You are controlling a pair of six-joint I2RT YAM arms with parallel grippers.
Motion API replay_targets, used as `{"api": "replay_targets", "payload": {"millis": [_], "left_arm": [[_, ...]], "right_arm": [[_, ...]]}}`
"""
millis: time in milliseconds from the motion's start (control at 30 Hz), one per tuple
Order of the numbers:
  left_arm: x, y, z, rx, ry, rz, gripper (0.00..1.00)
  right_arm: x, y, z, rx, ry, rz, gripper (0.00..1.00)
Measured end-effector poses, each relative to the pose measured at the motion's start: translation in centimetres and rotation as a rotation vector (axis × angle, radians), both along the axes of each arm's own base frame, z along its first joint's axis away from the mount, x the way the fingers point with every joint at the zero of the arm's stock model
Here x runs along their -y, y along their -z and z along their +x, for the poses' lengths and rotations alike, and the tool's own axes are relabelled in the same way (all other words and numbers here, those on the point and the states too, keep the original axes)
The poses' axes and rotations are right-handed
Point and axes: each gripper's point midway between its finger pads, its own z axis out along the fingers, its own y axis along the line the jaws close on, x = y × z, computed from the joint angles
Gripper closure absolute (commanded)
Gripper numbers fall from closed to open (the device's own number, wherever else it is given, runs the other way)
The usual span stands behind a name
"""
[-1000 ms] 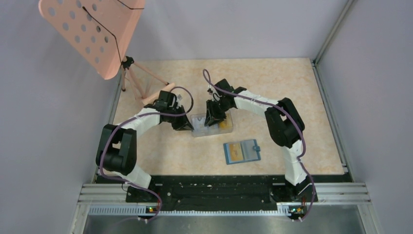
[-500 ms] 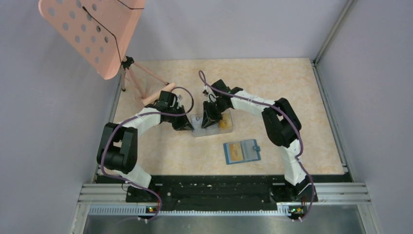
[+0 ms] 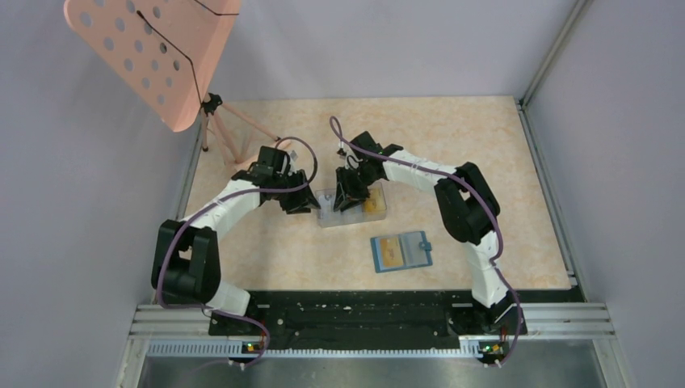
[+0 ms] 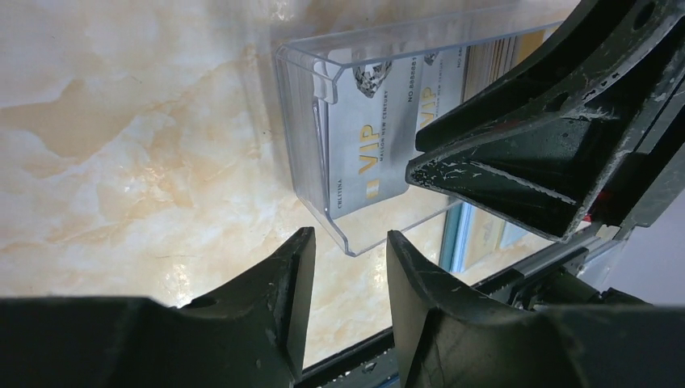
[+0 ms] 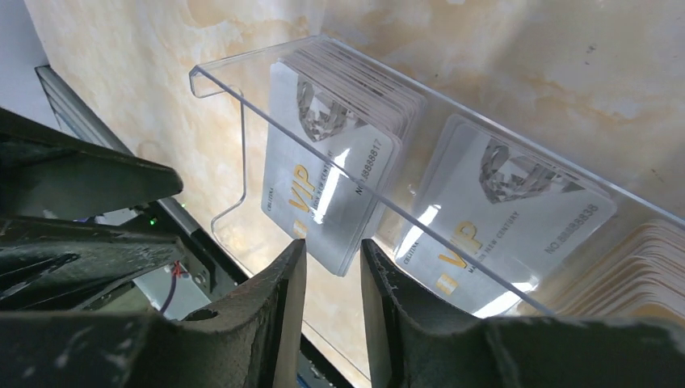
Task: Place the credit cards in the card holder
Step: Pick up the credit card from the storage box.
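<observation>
The teal card holder point(image 3: 401, 251) lies open on the table with an orange-yellow card point(image 3: 389, 252) on its left half. Further credit cards stand in a clear plastic box point(image 3: 353, 208): silver VIP cards point(image 5: 331, 186) in two stacks and yellowish ones point(image 5: 638, 275) at its right end. My right gripper point(image 5: 333, 259) hangs over the box, open, the lower corner of the left silver stack between its fingertips with gaps on both sides. My left gripper point(image 4: 349, 250) is open at the box's left end point(image 4: 307, 121), nothing between its fingers. The right gripper's fingers point(image 4: 517, 162) show in the left wrist view.
A pink perforated music stand point(image 3: 149, 56) on a tripod point(image 3: 234, 141) leans over the table's far left corner. Grey walls close the table on three sides. The black rail with the arm bases point(image 3: 355, 319) runs along the near edge.
The left gripper has opened and drawn slightly back from the box's end, its elbow swinging left. The right gripper stayed over the box, closing a little and opening again.
</observation>
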Motion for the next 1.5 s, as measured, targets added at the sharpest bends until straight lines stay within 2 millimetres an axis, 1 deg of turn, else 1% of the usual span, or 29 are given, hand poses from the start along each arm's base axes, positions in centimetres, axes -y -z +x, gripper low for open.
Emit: {"api": "replay_targets", "payload": {"millis": [100, 233, 367, 533, 600, 667, 767, 933, 1067, 1200, 1367, 1433, 1500], "left_arm": [[-0.3, -0.2, 0.1, 0.009, -0.009, 0.015, 0.57], [-0.6, 0.5, 0.0, -0.012, -0.014, 0.036, 0.57], [-0.6, 1.8, -0.1, -0.046, -0.014, 0.045, 0.58], [-0.5, 2.9, -0.2, -0.069, -0.015, 0.044, 0.61], [-0.4, 3.1, -0.1, -0.071, -0.012, 0.041, 0.62], [-0.4, 3.3, -0.1, -0.076, -0.011, 0.040, 0.62], [-0.3, 3.6, -0.1, -0.081, -0.010, 0.040, 0.62], [-0.4, 3.6, -0.1, -0.080, -0.011, 0.041, 0.62], [-0.4, 3.6, -0.1, -0.080, -0.011, 0.041, 0.62], [-0.4, 3.7, -0.1, -0.082, -0.011, 0.041, 0.66], [-0.2, 3.6, -0.1, -0.076, -0.006, 0.036, 0.71], [-0.1, 3.6, -0.1, -0.075, -0.003, 0.032, 0.73], [0.0, 3.6, -0.1, -0.073, 0.000, 0.030, 0.75]], "right_arm": [[0.2, 0.2, 0.3, 0.012, 0.009, -0.013, 0.64], [0.6, 0.3, 0.8, 0.023, 0.025, -0.026, 0.59], [0.6, -0.1, 1.4, 0.033, 0.033, -0.023, 0.59], [-0.6, -1.2, 2.3, 0.057, 0.022, 0.018, 0.65], [-1.0, -1.2, 2.3, 0.056, 0.008, 0.028, 0.66], [-1.2, -0.7, 2.0, 0.043, -0.003, 0.028, 0.67], [-1.4, -0.6, 1.5, 0.030, -0.018, 0.035, 0.66], [-1.4, -0.6, 1.5, 0.037, -0.023, 0.034, 0.62], [-0.9, -0.8, 1.7, 0.066, -0.007, 0.009, 0.61], [0.0, -0.7, 1.8, 0.080, 0.014, -0.018, 0.64], [0.3, -0.2, 1.3, 0.062, 0.016, -0.030, 0.71], [0.2, -0.3, 1.2, 0.057, 0.013, -0.024, 0.77], [0.1, -0.3, 1.2, 0.051, 0.010, -0.016, 0.86]]}}
